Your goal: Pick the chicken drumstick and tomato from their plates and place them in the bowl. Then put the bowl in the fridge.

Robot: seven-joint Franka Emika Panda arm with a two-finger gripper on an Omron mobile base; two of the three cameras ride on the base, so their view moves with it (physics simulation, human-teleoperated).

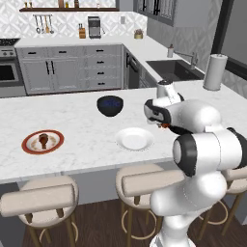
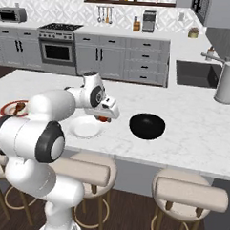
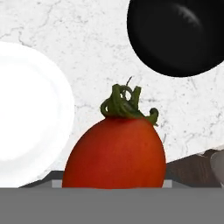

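Left base view: drumstick (image 1: 43, 141) on red-rimmed plate (image 1: 42, 142), white plate (image 1: 134, 139) bare, arm hides the black bowl.
Right base view: gripper (image 2: 104, 118) clamps the tomato (image 2: 104, 119) above the surface (image 2: 193, 126), between white plate (image 2: 85, 127) and black bowl (image 2: 147, 126).
Hand view: tomato (image 3: 115, 153) close up, green stem up, bowl (image 3: 177, 35) beyond.

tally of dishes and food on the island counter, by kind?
Plates: 2 (red-rimmed plate, white plate)
Bowls: 2 (black bowl, dark blue bowl)
Food: 2 (chicken drumstick on the red-rimmed plate, tomato held in the claw)
Total: 6
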